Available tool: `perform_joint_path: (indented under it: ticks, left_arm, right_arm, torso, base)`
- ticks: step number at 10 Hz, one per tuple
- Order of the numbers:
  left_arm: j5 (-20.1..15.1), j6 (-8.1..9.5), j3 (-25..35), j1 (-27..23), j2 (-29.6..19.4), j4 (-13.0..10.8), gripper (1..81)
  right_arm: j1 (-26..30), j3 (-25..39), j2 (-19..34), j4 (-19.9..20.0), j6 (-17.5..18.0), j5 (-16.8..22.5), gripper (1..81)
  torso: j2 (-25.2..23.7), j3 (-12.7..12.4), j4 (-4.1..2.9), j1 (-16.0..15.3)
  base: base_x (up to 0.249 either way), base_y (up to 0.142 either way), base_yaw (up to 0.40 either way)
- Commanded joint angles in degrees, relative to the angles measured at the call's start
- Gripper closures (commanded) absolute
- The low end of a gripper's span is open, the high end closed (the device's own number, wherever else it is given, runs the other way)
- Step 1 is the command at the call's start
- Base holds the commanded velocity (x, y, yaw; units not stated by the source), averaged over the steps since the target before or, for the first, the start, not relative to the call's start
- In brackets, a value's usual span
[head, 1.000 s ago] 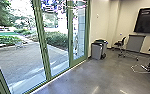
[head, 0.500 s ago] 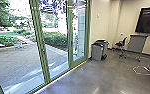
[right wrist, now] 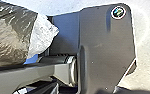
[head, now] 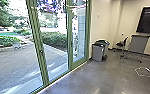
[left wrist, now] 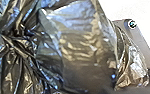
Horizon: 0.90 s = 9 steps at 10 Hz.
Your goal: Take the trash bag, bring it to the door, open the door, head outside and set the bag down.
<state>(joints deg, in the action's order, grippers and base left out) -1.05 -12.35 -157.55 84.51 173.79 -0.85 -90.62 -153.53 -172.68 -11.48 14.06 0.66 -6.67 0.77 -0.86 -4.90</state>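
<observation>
The dark, shiny trash bag [left wrist: 81, 47] looms large in the left wrist view, its plastic crumpled and drawn together in tight folds. In the right wrist view the bag [right wrist: 11, 32] shows beside the robot's dark plate and jointed bar, with a paler, see-through piece of plastic at its end. Ahead in the head view stand tall glass doors with green frames [head: 38, 45], running from the near left toward the wall. Through the glass a paved yard [head: 13, 60] can be seen.
Two grey bins [head: 97, 52] stand by the wall just right of the glass. Farther right are an office chair [head: 122, 45], a grey wheeled stand [head: 139, 44] and a wall screen [head: 149, 20]. A white cable [head: 143, 75] lies on the floor at the right.
The head camera has shifted slightly with the robot, so the near door frame appears farther left and the furniture closer to the right edge.
</observation>
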Motion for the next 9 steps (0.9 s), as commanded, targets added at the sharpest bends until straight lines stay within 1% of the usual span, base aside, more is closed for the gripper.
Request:
perform_joint_path:
  ticks: [1, 2, 3, 9]
  left_arm:
    - [-1.8, -0.57, 0.0, -2.9, -0.9, -2.9, 81.1]
    - [-1.8, -0.57, 0.0, -2.6, -1.0, -4.3, 81.1]
    - [-1.8, -0.57, 0.0, -2.6, -0.9, -5.1, 81.1]
    - [-1.7, -0.57, 0.0, -2.5, -0.9, -5.0, 81.1]
  right_arm:
    - [2.4, -0.2, -0.1, -1.3, -0.1, 3.1, 1.0]
    - [2.4, -0.5, -0.2, -1.3, 0.0, 3.1, 1.0]
    - [2.4, -0.7, -0.3, -1.3, 0.0, 3.1, 1.0]
    - [2.2, -1.1, -1.0, -1.3, 0.0, 3.1, 1.0]
  torso:
    - [0.0, 0.0, 0.00, 0.0]
    - [0.0, 0.0, 0.00, 0.0]
    - [0.0, 0.0, 0.00, 0.0]
    - [0.0, 0.0, 0.00, 0.0]
  base:
    - [0.160, 0.000, 0.000]
    - [0.160, 0.000, 0.000]
    - [0.160, 0.000, 0.000]
    - [0.160, 0.000, 0.000]
